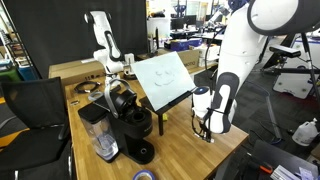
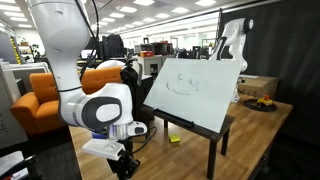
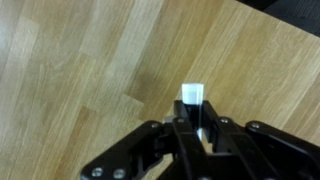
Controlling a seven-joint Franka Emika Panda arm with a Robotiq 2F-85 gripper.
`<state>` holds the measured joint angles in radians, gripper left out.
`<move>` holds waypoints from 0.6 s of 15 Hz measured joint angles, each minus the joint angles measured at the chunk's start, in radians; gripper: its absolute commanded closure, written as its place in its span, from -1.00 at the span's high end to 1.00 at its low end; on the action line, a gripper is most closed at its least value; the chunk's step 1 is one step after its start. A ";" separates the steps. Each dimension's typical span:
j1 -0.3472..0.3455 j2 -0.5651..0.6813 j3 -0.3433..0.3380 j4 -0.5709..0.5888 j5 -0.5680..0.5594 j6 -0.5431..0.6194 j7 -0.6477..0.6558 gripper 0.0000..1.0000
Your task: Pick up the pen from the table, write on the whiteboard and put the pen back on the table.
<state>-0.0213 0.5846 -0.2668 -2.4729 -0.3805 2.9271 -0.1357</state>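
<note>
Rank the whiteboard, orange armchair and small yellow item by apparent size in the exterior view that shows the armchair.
1. whiteboard, clearly largest
2. orange armchair, partly hidden, farther back
3. yellow item, tiny

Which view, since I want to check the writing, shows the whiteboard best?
An exterior view shows the whiteboard best: large, facing the camera, with faint curved marks. In an exterior view it is smaller, its marks hard to make out. The wrist view shows only table, claw and gripped pen.
</note>
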 measured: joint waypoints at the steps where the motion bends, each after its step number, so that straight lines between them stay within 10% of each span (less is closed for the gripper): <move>1: 0.003 0.004 -0.003 0.000 0.000 0.006 0.000 -0.90; 9: 0.020 0.008 -0.017 -0.011 0.000 0.028 0.000 -0.90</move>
<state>-0.0014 0.5929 -0.2838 -2.4838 -0.3804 2.9548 -0.1357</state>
